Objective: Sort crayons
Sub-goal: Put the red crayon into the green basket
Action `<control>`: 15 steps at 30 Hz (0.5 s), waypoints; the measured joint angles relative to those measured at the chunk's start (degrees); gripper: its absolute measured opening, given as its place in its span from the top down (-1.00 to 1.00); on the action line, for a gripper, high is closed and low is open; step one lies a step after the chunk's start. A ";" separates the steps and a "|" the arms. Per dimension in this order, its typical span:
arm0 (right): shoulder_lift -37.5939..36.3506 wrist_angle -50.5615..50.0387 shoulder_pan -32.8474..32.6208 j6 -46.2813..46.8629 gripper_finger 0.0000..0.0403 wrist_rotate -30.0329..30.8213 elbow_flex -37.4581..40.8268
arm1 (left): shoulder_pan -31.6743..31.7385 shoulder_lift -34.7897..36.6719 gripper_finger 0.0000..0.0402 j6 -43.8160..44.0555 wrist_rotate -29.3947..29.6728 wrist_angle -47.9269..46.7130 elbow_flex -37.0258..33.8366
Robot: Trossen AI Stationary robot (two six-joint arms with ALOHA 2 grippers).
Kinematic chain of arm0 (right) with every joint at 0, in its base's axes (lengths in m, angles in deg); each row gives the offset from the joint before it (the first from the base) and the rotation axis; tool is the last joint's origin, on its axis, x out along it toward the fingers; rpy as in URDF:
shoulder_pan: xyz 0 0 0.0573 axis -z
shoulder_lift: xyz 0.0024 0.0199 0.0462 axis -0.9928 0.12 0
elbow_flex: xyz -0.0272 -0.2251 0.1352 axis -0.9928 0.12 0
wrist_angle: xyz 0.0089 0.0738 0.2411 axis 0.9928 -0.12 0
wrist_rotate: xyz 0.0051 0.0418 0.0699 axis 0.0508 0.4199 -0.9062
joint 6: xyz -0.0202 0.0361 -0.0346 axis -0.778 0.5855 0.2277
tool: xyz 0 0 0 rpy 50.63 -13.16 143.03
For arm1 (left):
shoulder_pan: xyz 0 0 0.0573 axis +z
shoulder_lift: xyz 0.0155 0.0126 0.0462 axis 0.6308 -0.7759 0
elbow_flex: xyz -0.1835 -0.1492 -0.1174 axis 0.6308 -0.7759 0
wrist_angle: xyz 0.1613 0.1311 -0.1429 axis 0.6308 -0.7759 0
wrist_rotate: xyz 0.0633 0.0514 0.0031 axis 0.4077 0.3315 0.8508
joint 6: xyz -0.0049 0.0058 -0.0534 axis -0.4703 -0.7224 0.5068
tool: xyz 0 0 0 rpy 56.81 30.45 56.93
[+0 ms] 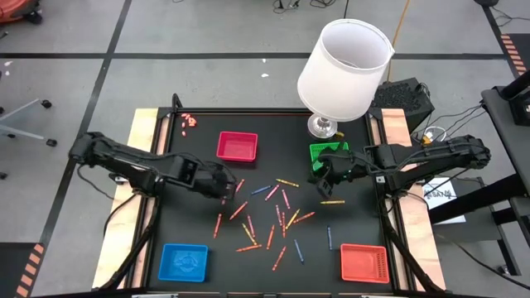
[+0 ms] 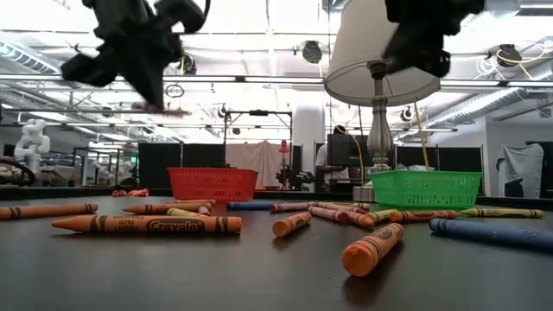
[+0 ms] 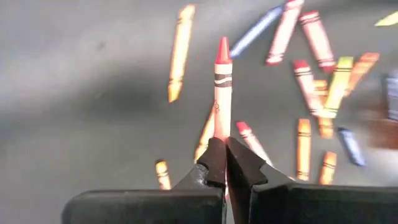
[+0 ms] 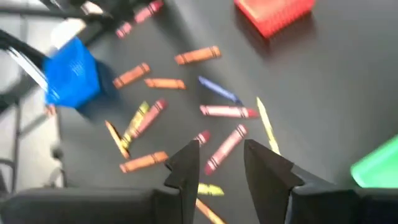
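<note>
My left tool (image 3: 225,163) is clamped on a red crayon (image 3: 222,87), lifted above the table (image 1: 207,223). My right tool (image 4: 222,155) hovers beside the green tray (image 1: 328,154), fingers apart, holding nothing. The other crayons (image 1: 273,217) lie scattered mid-table. I hold only the crayon's butt end, so a quick swing could twist it loose.

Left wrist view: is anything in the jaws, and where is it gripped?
Yes. The left gripper is shut on a red crayon, pinched at its blunt end, tip pointing away. The right gripper holds nothing.
</note>
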 joint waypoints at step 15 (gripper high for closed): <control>0.02 8.22 -0.08 9.15 0.46 6.60 0.00 | 0.00 10.79 1.00 -14.98 1.59 4.74 0.00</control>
